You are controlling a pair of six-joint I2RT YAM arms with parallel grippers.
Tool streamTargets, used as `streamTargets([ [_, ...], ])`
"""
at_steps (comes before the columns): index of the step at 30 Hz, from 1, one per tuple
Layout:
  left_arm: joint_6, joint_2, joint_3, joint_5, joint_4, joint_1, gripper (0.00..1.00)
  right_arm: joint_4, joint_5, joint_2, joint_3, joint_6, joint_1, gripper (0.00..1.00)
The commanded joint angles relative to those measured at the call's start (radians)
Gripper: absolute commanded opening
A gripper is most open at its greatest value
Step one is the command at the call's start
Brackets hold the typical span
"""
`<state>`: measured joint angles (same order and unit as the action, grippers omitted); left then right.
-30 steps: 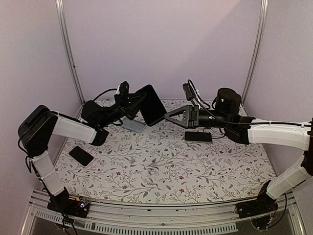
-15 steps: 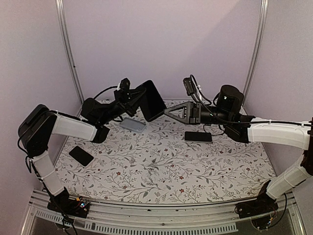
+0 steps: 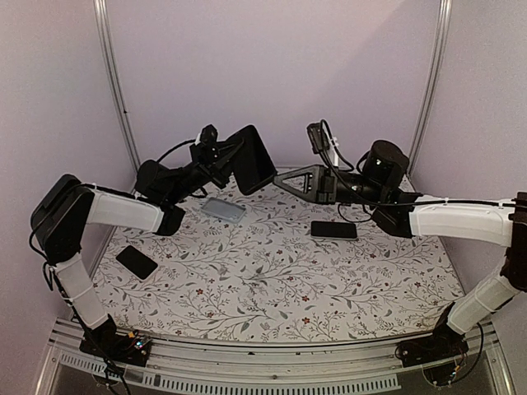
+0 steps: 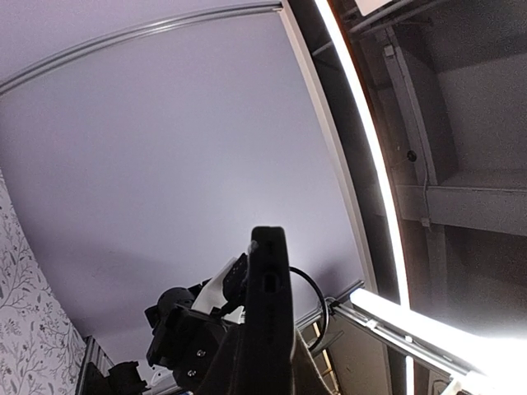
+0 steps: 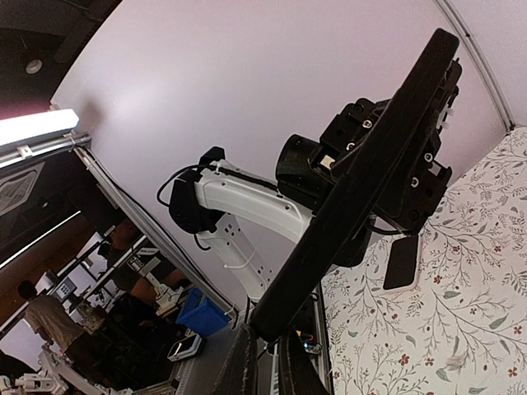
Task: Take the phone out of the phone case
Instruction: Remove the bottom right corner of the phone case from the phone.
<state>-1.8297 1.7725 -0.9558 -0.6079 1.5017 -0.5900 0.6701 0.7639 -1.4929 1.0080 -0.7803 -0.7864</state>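
Moved since earlier: both arms have risen toward the back wall and carried the cased phone [image 3: 251,158] higher above the table [image 3: 272,288]. The right hand [image 3: 278,178] has gone from spread to clenched.
Near left of table: a small dark slab [image 3: 136,262] lies flat, well apart from both hands.
Mid table: a second dark slab [image 3: 333,230] lies flat under the right arm, and a grey flat piece [image 3: 224,209] lies under the left arm. The dark slabs look like phones, and the grey piece looks like an empty clear case.
Left hand: the left hand [image 3: 222,167] is clenched on the left edge of the cased phone, holding it tilted in the air.
Right hand: it is pinched shut on the lower right corner of the same piece, as its wrist view shows.
Task's thing: it hangs between the two hands over the far part of the table, touching nothing else.
Done so far: we judge the lift and the two-handed hold complete.
Left to do: we see no gap between phone and case, so the peeling apart has not yet begun.
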Motion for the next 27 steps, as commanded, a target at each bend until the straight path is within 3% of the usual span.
streamTargets([
  [1,-0.017,-0.05,-0.067,0.009,0.207,-0.034,0.0,-0.029,-0.048,-0.071,-0.07,-0.045,0.019,0.0],
  [10,-0.012,-0.047,-0.067,0.036,0.244,-0.03,0.0,-0.004,-0.069,-0.093,-0.158,-0.088,0.044,0.01],
  [18,0.053,-0.065,-0.053,-0.001,0.163,-0.021,0.0,-0.004,-0.073,-0.087,-0.161,-0.089,0.046,0.03],
  [22,0.084,-0.08,-0.009,-0.007,0.114,0.002,0.0,-0.009,-0.087,-0.053,-0.157,-0.08,0.046,0.11],
  [27,0.128,-0.088,0.03,-0.012,0.062,0.013,0.0,-0.012,-0.108,0.009,-0.135,-0.054,0.04,0.34],
])
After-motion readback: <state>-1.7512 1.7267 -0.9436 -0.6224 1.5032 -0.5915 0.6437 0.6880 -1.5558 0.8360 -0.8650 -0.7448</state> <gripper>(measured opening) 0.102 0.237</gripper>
